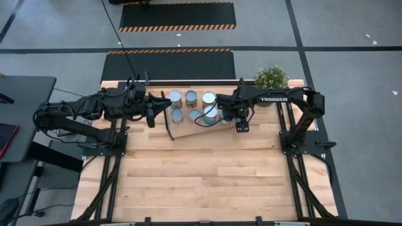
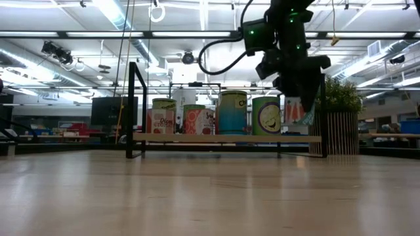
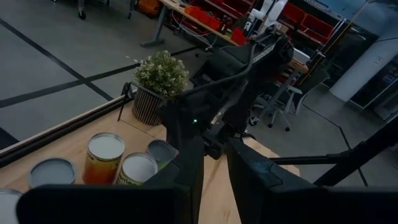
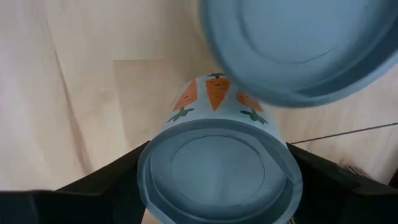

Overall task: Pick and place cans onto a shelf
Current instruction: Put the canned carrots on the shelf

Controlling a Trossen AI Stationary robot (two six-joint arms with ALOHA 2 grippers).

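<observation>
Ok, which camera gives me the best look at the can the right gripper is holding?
The right wrist view: the carrot-label can fills the picture between the right gripper fingers. The low view shows it from the side, above the shelf. The high view mostly hides it under the arm; the left wrist view doesn't show it.

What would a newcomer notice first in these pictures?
The right gripper holds a carrot-label can in the air above the right end of the shelf. Several cans already stand in a cluster on that shelf, and the left gripper hovers at its left end.
</observation>
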